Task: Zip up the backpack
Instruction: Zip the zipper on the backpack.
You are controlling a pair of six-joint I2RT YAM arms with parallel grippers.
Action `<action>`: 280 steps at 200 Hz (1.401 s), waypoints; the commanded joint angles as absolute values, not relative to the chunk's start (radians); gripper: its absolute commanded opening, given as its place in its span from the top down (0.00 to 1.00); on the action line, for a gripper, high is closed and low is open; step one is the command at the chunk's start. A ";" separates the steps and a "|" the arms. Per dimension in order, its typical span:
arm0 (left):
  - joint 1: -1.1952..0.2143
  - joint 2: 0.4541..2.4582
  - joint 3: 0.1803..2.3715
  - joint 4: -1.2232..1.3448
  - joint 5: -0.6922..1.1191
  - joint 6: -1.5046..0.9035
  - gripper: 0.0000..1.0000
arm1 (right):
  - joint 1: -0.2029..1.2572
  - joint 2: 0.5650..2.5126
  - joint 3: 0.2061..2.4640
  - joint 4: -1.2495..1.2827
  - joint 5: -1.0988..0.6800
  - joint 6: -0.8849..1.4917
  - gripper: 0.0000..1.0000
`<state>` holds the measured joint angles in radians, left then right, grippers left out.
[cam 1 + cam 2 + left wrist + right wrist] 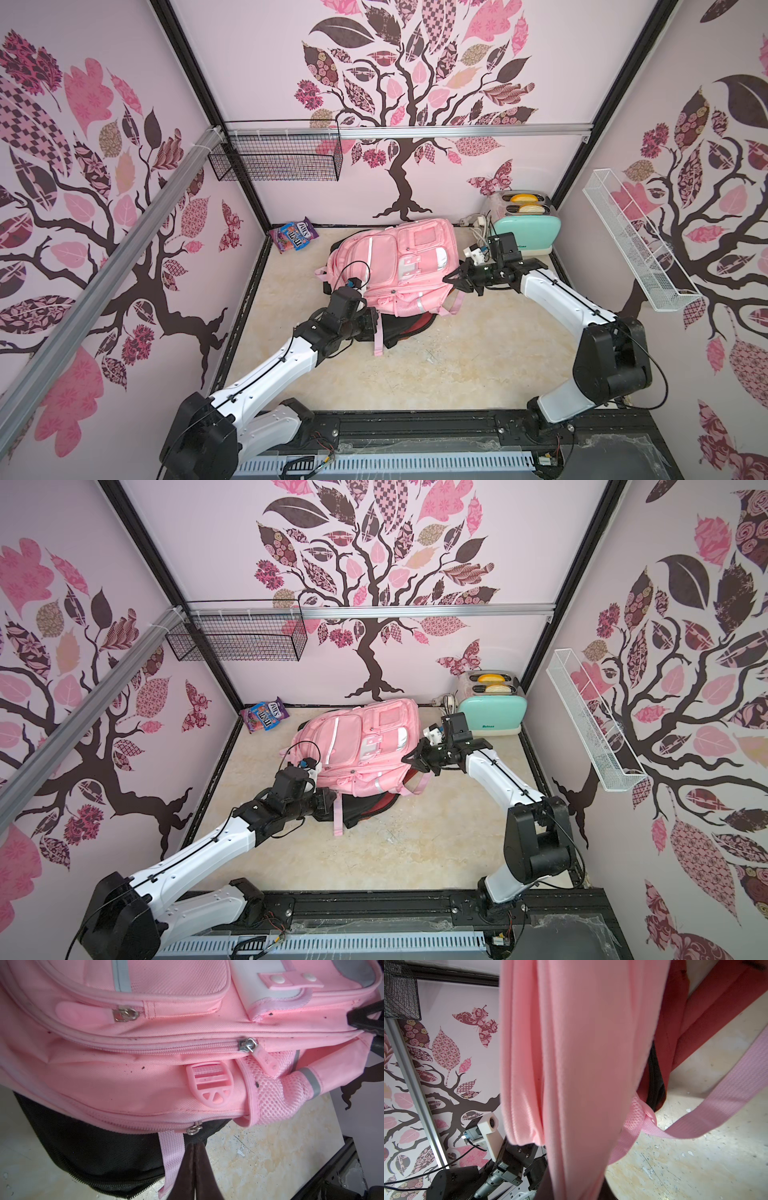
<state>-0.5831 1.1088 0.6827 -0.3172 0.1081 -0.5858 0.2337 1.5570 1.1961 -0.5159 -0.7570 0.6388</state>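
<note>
On the surface (457, 365), the pink backpack (399, 266) lies flat, just beside the toaster (525, 235). There's the right gripper (451, 279), clamped on backpack fabric at the toaster-side edge. At the middle of the backpack's near edge, the left gripper (194, 1144) has its fingers pressed together, just under a zipper slider (194, 1128).

A candy bag (294, 235) lies in the table's (457, 365) far left corner, a mint toaster (528, 230) holding bread slices (524, 198) stands in its far right corner, and a black wire basket (276, 160) and a white one (636, 241) hang on the walls.
</note>
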 commanded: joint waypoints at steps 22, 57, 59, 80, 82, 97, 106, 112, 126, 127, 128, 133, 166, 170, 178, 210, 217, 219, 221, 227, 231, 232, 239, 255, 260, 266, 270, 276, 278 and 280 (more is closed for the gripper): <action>-0.645 1.095 0.686 -0.351 0.069 -0.579 0.73 | 0.218 1.545 1.263 -0.432 -0.732 0.615 1.00; -0.691 1.126 0.721 -0.384 -0.039 -0.562 0.56 | 0.217 1.533 1.261 -0.406 -0.768 0.647 1.00; -0.692 1.128 0.723 -0.386 -0.043 -0.563 0.56 | 0.218 1.531 1.260 -0.405 -0.770 0.649 1.00; -0.699 1.148 0.744 -0.393 -0.108 -0.556 0.45 | 0.217 1.511 1.265 -0.410 -0.776 0.652 1.00; -0.699 1.151 0.747 -0.395 -0.114 -0.555 0.45 | 0.218 1.509 1.265 -0.413 -0.776 0.652 1.00; -0.708 1.173 0.779 -0.422 -0.164 -0.544 0.44 | 0.218 1.495 1.273 -0.419 -0.786 0.655 1.00; -0.713 1.185 0.800 -0.435 -0.190 -0.539 0.44 | 0.221 1.487 1.274 -0.420 -0.794 0.661 1.00; -0.716 1.192 0.809 -0.437 -0.205 -0.534 0.44 | 0.222 1.482 1.275 -0.415 -0.799 0.667 1.00; -0.718 1.205 0.824 -0.438 -0.233 -0.530 0.44 | 0.228 1.472 1.271 -0.403 -0.810 0.682 1.00; -0.719 1.206 0.825 -0.437 -0.234 -0.530 0.44 | 0.229 1.471 1.271 -0.402 -0.811 0.683 1.00; -0.718 1.207 0.826 -0.435 -0.235 -0.529 0.45 | 0.230 1.470 1.270 -0.401 -0.811 0.684 1.00; -0.718 1.213 0.828 -0.429 -0.239 -0.522 0.44 | 0.234 1.468 1.270 -0.397 -0.815 0.688 1.00; -0.718 1.253 0.850 -0.426 -0.277 -0.514 0.45 | 0.253 1.453 1.261 -0.351 -0.843 0.732 1.00; -0.718 1.256 0.851 -0.424 -0.280 -0.513 0.45 | 0.255 1.453 1.261 -0.347 -0.847 0.736 1.00; -0.718 1.261 0.852 -0.416 -0.288 -0.511 0.45 | 0.257 1.449 1.263 -0.340 -0.851 0.743 1.00; -0.719 1.267 0.851 -0.417 -0.314 -0.509 0.48 | 0.258 1.432 1.266 -0.315 -0.873 0.769 1.00; -0.718 1.267 0.849 -0.417 -0.320 -0.506 0.49 | 0.258 1.430 1.266 -0.312 -0.875 0.772 1.00; -0.719 1.267 0.849 -0.416 -0.320 -0.505 0.50 | 0.258 1.429 1.266 -0.311 -0.876 0.773 1.00; -0.719 1.267 0.849 -0.416 -0.321 -0.505 0.51 | 0.257 1.428 1.266 -0.309 -0.876 0.774 1.00; -0.718 1.268 0.847 -0.416 -0.324 -0.505 0.53 | 0.258 1.425 1.265 -0.305 -0.879 0.778 1.00; -0.718 1.269 0.846 -0.414 -0.327 -0.507 0.54 | 0.258 1.423 1.265 -0.300 -0.881 0.781 1.00; -0.718 1.269 0.846 -0.413 -0.327 -0.507 0.55 | 0.258 1.423 1.264 -0.298 -0.882 0.783 1.00; -0.719 1.269 0.844 -0.410 -0.331 -0.506 0.57 | 0.258 1.422 1.261 -0.287 -0.886 0.790 1.00; -0.718 1.266 0.841 -0.408 -0.338 -0.503 0.63 | 0.258 1.420 1.252 -0.263 -0.896 0.807 1.00; -0.718 1.263 0.841 -0.405 -0.339 -0.503 0.64 | 0.258 1.420 1.250 -0.261 -0.899 0.810 1.00; -0.718 1.258 0.838 -0.398 -0.332 -0.497 0.65 | 0.258 1.418 1.247 -0.259 -0.901 0.811 1.00; -0.719 1.253 0.834 -0.388 -0.326 -0.490 0.67 | 0.258 1.418 1.247 -0.257 -0.900 0.811 1.00; -0.718 1.245 0.827 -0.375 -0.322 -0.484 0.69 | 0.257 1.418 1.247 -0.259 -0.899 0.811 1.00; -0.718 1.242 0.825 -0.373 -0.322 -0.485 0.69 | 0.258 1.418 1.247 -0.258 -0.898 0.810 1.00; -0.718 1.240 0.823 -0.369 -0.323 -0.485 0.70 | 0.258 1.419 1.247 -0.259 -0.898 0.810 1.00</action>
